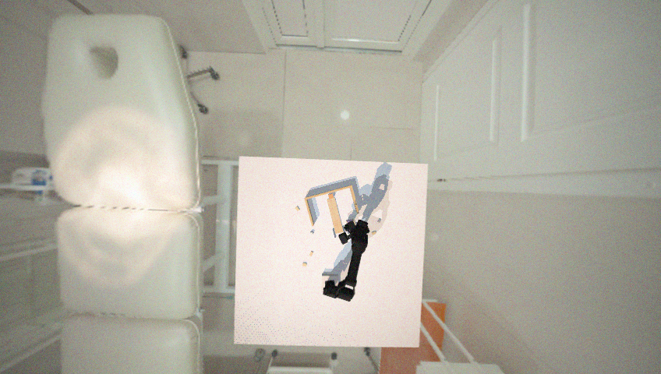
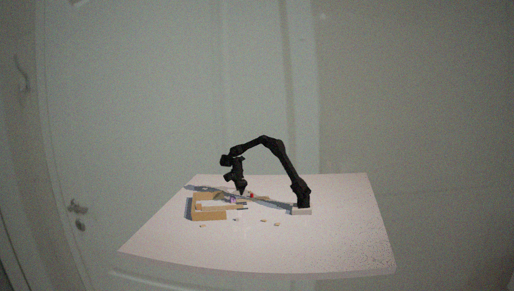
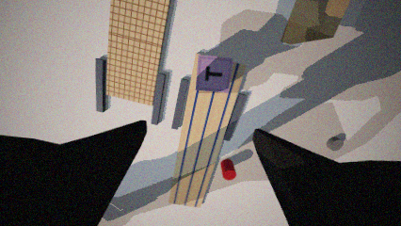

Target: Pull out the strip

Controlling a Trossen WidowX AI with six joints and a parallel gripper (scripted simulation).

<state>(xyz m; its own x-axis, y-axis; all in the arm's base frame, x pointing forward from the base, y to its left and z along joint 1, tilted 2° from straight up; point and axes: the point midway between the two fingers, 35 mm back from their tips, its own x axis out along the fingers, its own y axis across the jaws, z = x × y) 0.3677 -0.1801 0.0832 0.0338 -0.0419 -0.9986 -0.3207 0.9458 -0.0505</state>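
The purple labelled cube (image 3: 214, 73) (image 2: 233, 199), marked T, sits at the far end of the strip with blue lengthwise lines (image 3: 196, 137). The rest of this strip reaches back towards me, past two dark guide blocks. My gripper (image 3: 200, 130) (image 2: 242, 194) is open and empty, pointing down above the blue-lined strip on the near side of the cube. A second strip with a brown grid (image 3: 136, 52) (image 1: 335, 215) (image 2: 223, 207) lies to the left, with an orange cube (image 1: 330, 196) (image 2: 198, 206) at its far end. The arm hides the labelled cube in the top view.
Dark guide blocks (image 3: 101, 85) (image 3: 181, 104) (image 3: 237, 117) flank both strips. A wooden three-sided wall (image 1: 330, 192) (image 2: 209, 215) surrounds the far part of the grid strip. A red cylinder (image 3: 229, 169) (image 2: 251, 195) is right of the blue-lined strip. Small tan pieces (image 2: 263, 220) (image 2: 277, 224) lie on the table.
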